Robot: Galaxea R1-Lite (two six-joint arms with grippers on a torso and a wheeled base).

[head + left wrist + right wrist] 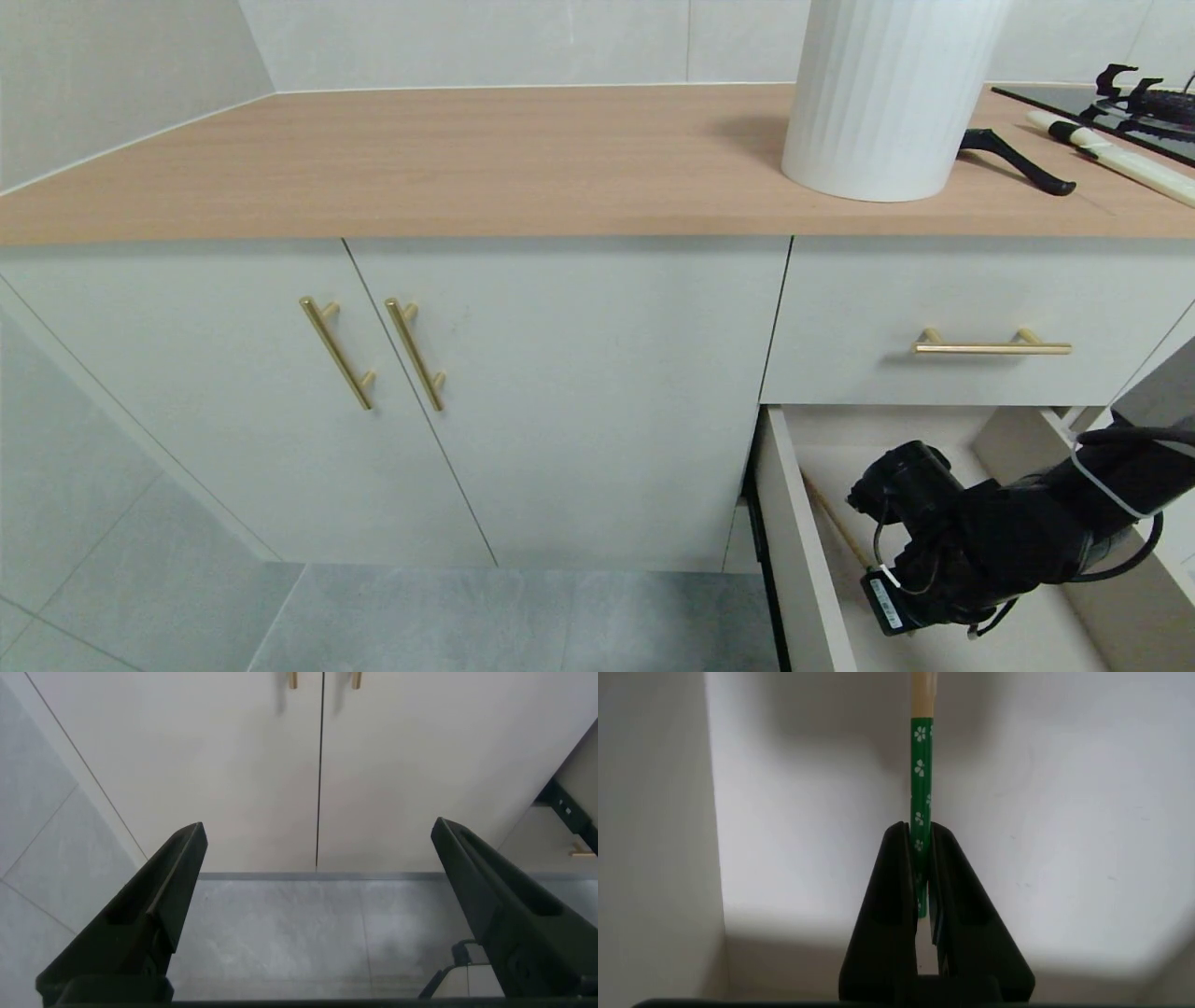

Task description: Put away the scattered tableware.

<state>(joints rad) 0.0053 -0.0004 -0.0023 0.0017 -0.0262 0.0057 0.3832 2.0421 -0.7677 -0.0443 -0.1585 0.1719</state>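
The right gripper point(922, 838) is inside the open drawer point(805, 569), below the table point(467, 159). Its fingers point(895, 891) are clamped on a green flowered chopstick point(921, 761). The chopstick's lower end shows between them, and its pale upper end is cut off at the frame edge. In the head view the right wrist covers those fingers, and a thin pale stick shows ahead of it near the drawer's wall; it is the same chopstick.

The left gripper point(318, 831) hangs with its fingers wide apart and nothing between them, facing the cupboard doors point(234, 765) and the floor point(308, 924).

On the table stand a white ribbed container point(882, 103), its top cut off, and beside it a black handle point(1018, 161) partly hidden behind it.
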